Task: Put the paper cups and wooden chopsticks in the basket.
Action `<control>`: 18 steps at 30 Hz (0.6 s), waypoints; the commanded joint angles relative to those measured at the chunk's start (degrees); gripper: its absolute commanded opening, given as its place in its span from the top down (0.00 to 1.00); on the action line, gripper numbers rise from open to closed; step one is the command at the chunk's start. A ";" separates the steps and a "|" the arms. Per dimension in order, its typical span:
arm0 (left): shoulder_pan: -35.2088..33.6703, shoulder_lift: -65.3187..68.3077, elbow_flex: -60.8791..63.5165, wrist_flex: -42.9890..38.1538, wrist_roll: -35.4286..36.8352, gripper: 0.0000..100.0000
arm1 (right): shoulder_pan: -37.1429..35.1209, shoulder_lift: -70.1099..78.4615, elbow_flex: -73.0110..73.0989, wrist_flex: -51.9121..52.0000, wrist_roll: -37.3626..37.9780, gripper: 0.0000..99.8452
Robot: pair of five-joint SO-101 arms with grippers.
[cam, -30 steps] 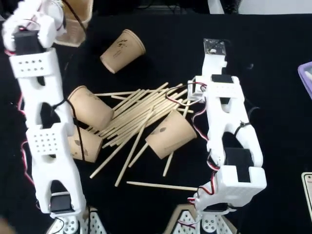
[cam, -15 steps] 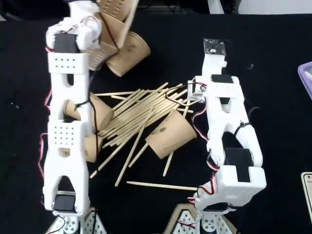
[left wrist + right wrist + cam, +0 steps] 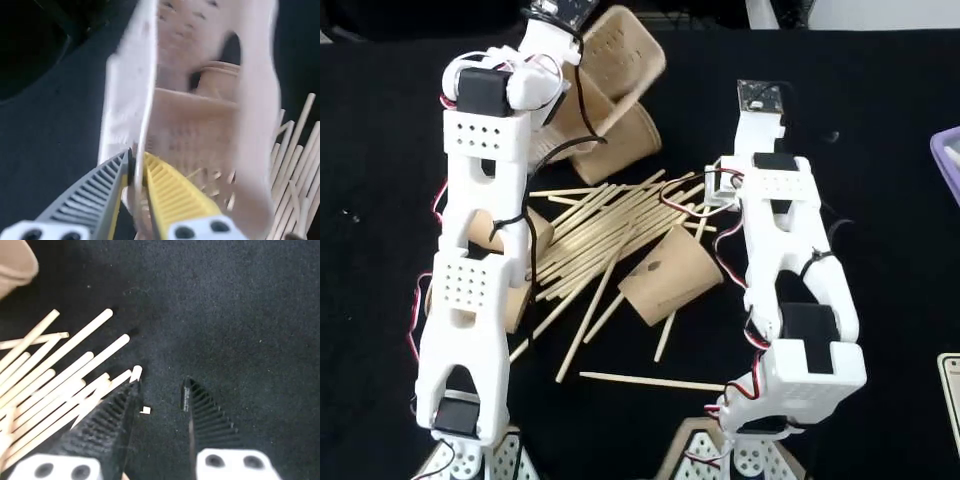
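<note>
My left gripper is shut on the wall of the beige perforated basket, holding it tilted at the back of the table. The basket hangs over a paper cup, whose rim shows through a handle hole as the cup. A pile of wooden chopsticks lies mid-table, with another cup on its near side. Two more cups lie partly behind the left arm. My right gripper is open just above the cloth, beside the chopstick ends.
A black cloth covers the table. One loose chopstick lies near the arm bases. A purple object sits at the right edge and a card at the near right corner. The right arm stands right of the pile.
The left arm has swung right from the far left corner, carrying the basket down and over the back cup, tilting it. The right arm has not moved.
</note>
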 commanded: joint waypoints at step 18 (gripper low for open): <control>-3.74 -4.75 -1.10 -3.34 10.29 0.77 | -0.44 -0.92 -0.40 -0.62 -0.09 0.86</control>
